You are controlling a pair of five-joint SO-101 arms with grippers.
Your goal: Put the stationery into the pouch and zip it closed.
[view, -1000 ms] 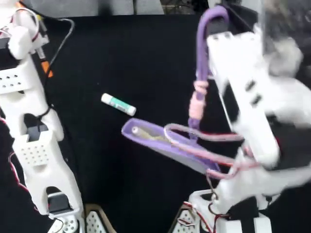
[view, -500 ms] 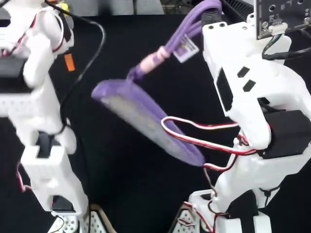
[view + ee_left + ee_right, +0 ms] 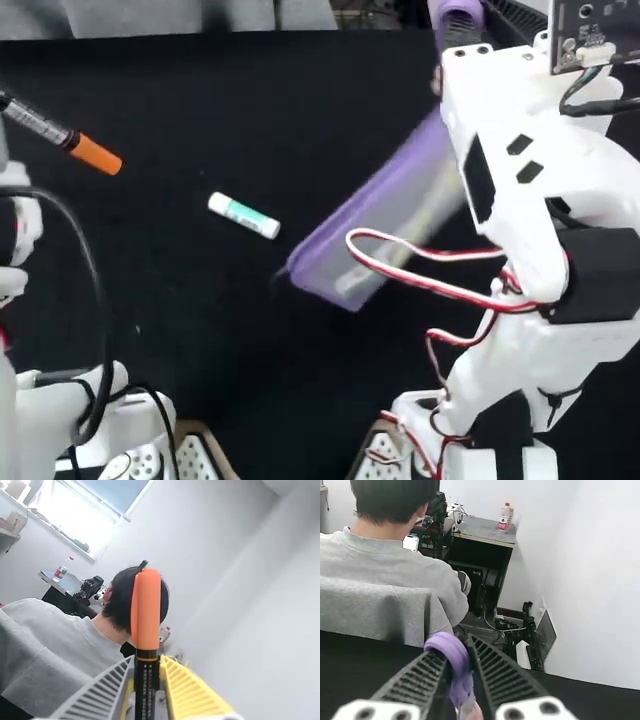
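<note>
Pouch (image 3: 385,225) swings right, clamped in the right end effector (image 3: 455,655); left end effector (image 3: 147,667) grips the marker (image 3: 146,607), insertion still pending.

It looked like an office or lab: plain white walls (image 3: 580,555), a window (image 3: 85,510), a dark desk (image 3: 485,532) with a bottle (image 3: 506,516) and gear (image 3: 439,506) on it, cables (image 3: 507,625) on the floor beneath, and a black table (image 3: 200,100)

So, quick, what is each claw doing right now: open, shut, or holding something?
Left gripper: shut on the orange marker.
Right gripper: shut on the strap of the purple pouch.
</note>
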